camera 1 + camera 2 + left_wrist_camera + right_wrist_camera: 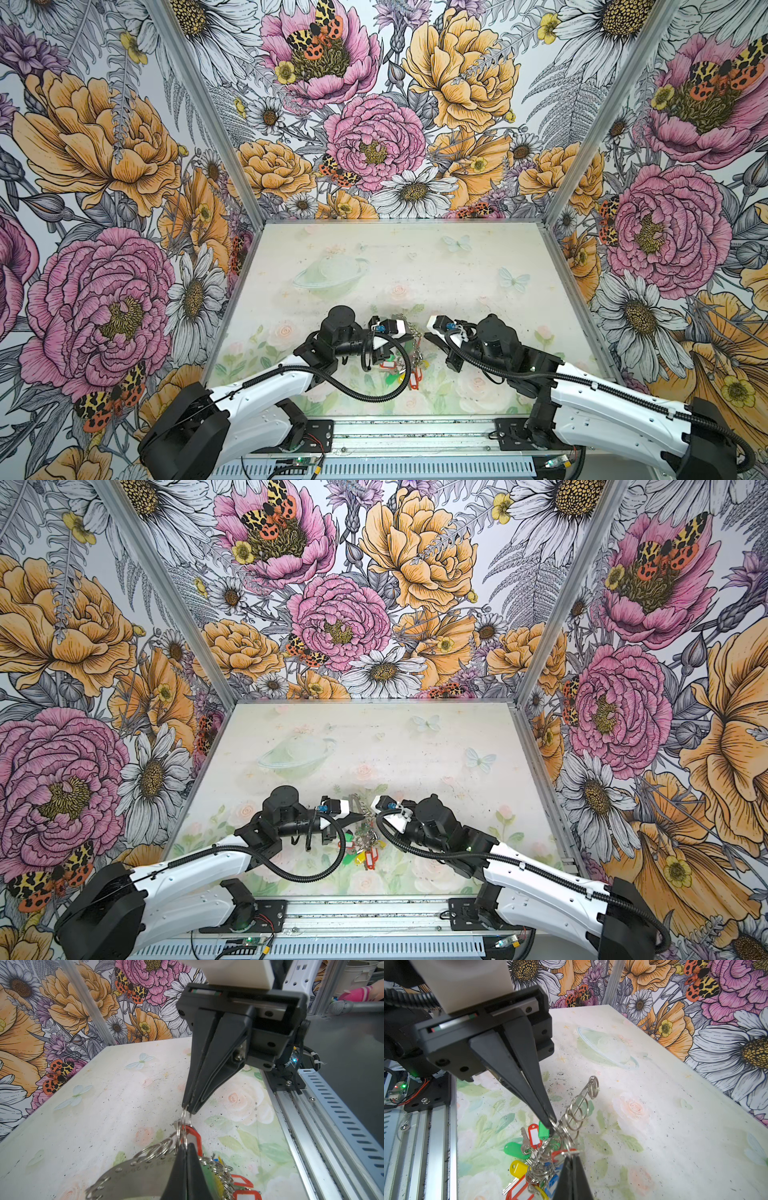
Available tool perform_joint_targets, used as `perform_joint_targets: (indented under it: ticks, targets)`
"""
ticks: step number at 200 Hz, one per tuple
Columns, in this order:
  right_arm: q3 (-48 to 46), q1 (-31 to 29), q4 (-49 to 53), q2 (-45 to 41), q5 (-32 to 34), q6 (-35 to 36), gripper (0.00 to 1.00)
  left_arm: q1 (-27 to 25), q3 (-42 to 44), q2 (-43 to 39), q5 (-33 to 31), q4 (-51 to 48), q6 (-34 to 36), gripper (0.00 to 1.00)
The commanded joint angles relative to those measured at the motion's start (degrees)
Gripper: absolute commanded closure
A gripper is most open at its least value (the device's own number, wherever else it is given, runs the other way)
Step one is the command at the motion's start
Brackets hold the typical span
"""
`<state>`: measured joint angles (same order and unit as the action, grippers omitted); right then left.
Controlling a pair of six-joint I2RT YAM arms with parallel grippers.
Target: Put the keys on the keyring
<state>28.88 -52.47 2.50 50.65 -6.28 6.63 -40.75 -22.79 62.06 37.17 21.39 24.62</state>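
Seen from above, the two arms meet over the near middle of the pale flower-printed table [415, 257]. Their wrists hide the grips, and only a bunch of green, yellow and red plastic tags [365, 858] with silver rings and keys shows between them.

The wrist views show more. The right gripper [188, 1108] is closed tight, pinching a silver split ring [182, 1114] that carries the red oblong plastic key tag [194, 1136]. The tag's long axis runs along the gap between the grippers, ring end toward the right one. I cannot make out the key itself.

The left gripper [552, 1123] is also closed tight, on the rim of the large flat grey metal keyring [135, 1176]; plate or ring, I cannot tell. The left wrist view shows the keyring's flat face, the right wrist view only its edge. It stands on edge, long axis running near to far.
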Motion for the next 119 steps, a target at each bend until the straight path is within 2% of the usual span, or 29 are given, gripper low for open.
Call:
perform_joint_targets:
  ticks: [1, 119]
  targets:
    - [1.18, 1.48, 0.42, -2.01, 1.70, -1.36, 1.00, 0.06, 0.46, -0.69, 4.07, 2.39, 0.16, 1.00]
    - [1.33, 1.57, -0.74, 0.68, -0.66, -1.45, 1.00, -0.05, 0.20, -0.61, 5.27, 1.86, 0.24, 1.00]
